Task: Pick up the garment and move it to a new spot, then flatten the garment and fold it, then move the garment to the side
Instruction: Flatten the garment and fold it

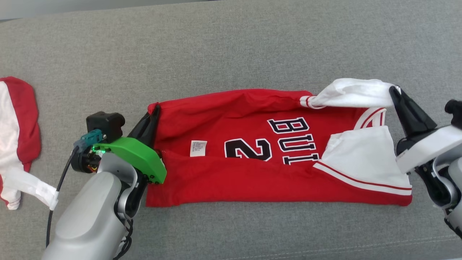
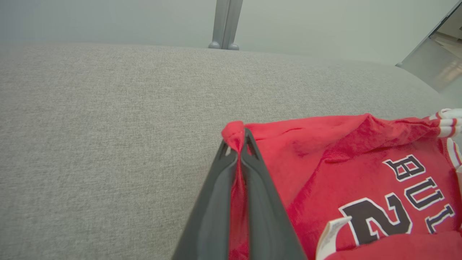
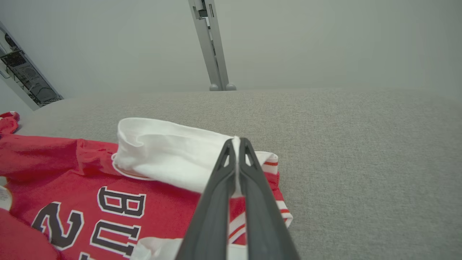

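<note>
Red jersey knit, one garment (image 1: 252,162), white sleeves, black lettering and a numeral: lying lengthwise across the grey upholstered surface (image 1: 231,47), hem end toward my left arm, shoulder end toward my right.

Near long edge: lying doubled over the body and covering the lower part of the numeral. A white care label (image 1: 198,148) is showing just beside that edge.

Left jaws: closed, pinching the far hem corner (image 2: 234,134). In the left wrist view, red cloth is running down between the two fingers.

Right jaws: closed, pinching the far white sleeve (image 3: 169,153) at its outer end. The sleeve is hanging raised off the surface and twisting a little toward the body.

Step in hand, as I am judging it: the fold. The flattening looks done, one long side looks turned in, and I am holding the far side at both ends, ready to bring it over.

Next move, as I am judging it: both arms should be travelling toward me together at matching height, keeping the far edge taut between them, laying it over the lettering, then letting go.

Also present: a second red and white garment (image 1: 18,137), lying well apart at the surface's left end.
</note>
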